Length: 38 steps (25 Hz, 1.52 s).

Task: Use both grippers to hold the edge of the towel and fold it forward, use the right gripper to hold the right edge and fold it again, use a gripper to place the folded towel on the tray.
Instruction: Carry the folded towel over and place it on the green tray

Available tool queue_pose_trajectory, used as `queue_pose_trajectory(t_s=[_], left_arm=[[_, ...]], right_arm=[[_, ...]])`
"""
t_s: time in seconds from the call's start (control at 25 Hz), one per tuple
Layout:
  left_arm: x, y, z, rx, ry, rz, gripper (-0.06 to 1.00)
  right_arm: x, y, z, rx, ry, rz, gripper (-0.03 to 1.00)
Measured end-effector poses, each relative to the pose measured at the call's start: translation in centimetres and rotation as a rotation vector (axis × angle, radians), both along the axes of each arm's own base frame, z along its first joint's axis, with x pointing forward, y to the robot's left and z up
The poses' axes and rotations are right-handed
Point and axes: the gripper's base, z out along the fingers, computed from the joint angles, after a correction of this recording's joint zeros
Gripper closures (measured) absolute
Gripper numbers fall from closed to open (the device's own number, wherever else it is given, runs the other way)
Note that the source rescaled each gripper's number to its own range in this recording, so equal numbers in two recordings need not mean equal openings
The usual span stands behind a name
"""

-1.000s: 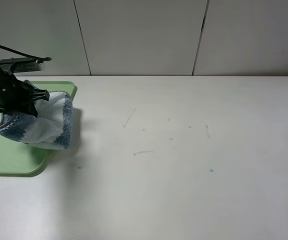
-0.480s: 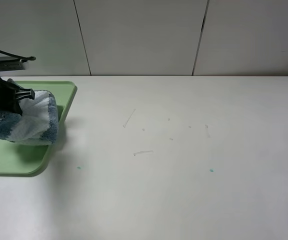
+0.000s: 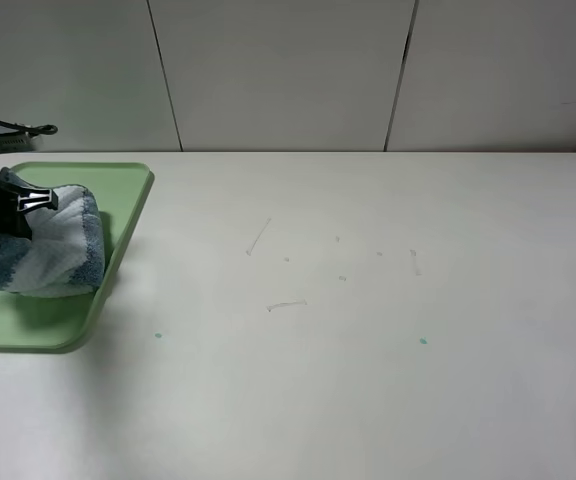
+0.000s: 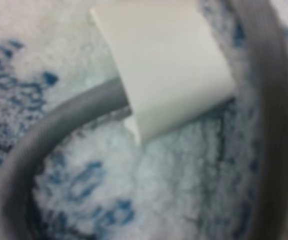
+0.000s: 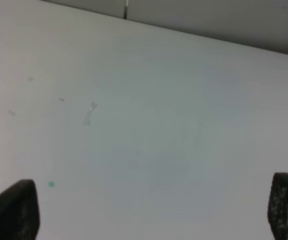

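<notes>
One towel point(image 3: 53, 245), one tray point(image 3: 128, 185) and two hands make up the count, though only one hand shows in the high view. Taking that view as a clock face, the pale green tray lies at nine o'clock on the white worktop point(image 3: 368, 330), cut off by the picture's edge. The folded towel, striped blue-grey and white, sits over the tray's three o'clock half, its bunched end reaching almost to the rim on that side and casting a shadow on the green below. Whether it rests fully on the tray or hangs a little above it cannot be told.

The left hand point(image 3: 30, 201) is at the towel's ten o'clock corner, closed narrowly on the cloth. Its wrist view is filled with waffle pile; a white cloth tag lies over the towel point(image 4: 149, 185), and the grey hem point(image 4: 69, 112) curves out from under it in a loop.

The right hand point(image 5: 149, 212) is off the high view altogether. Its own wrist view shows two black fingertips point(image 5: 11, 210) spread to the picture's far corners, wide apart and holding nothing, above bare worktop point(image 5: 149, 125) with one small green speck point(image 5: 51, 184).
</notes>
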Motion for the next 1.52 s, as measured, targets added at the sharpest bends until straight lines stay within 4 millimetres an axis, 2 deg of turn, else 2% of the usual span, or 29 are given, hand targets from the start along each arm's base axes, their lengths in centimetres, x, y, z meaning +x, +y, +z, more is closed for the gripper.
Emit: queue_pose_trajectory(t_s=[0.32, 0.4, 0.52, 0.56, 0.68, 1.12, 1.52], left_arm=[[0.0, 0.0, 0.0, 0.002, 0.0, -0.002, 0.72], [0.0, 0.1, 0.0, 0.022, 0.003, -0.028, 0.59], [0.0, 0.3, 0.0, 0.069, 0.016, -0.099, 0.2], [-0.1, 0.3, 0.0, 0.074, 0.02, -0.104, 0.1], [-0.1, 0.4, 0.0, 0.077, 0.021, -0.106, -0.01], [-0.2, 0.4, 0.3, 0.077, 0.022, -0.097, -0.05], [-1.3, 0.4, 4.1, 0.094, -0.035, -0.073, -0.05]], right_arm=[[0.0, 0.0, 0.0, 0.0, 0.0, 0.0, -0.03], [0.0, 0.0, 0.0, 0.0, 0.0, 0.0, -0.03], [0.0, 0.0, 0.0, 0.0, 0.0, 0.0, -0.03], [0.0, 0.0, 0.0, 0.0, 0.0, 0.0, -0.03], [0.0, 0.0, 0.0, 0.0, 0.0, 0.0, -0.03], [0.0, 0.0, 0.0, 0.0, 0.0, 0.0, -0.03], [0.0, 0.0, 0.0, 0.0, 0.0, 0.0, -0.03]])
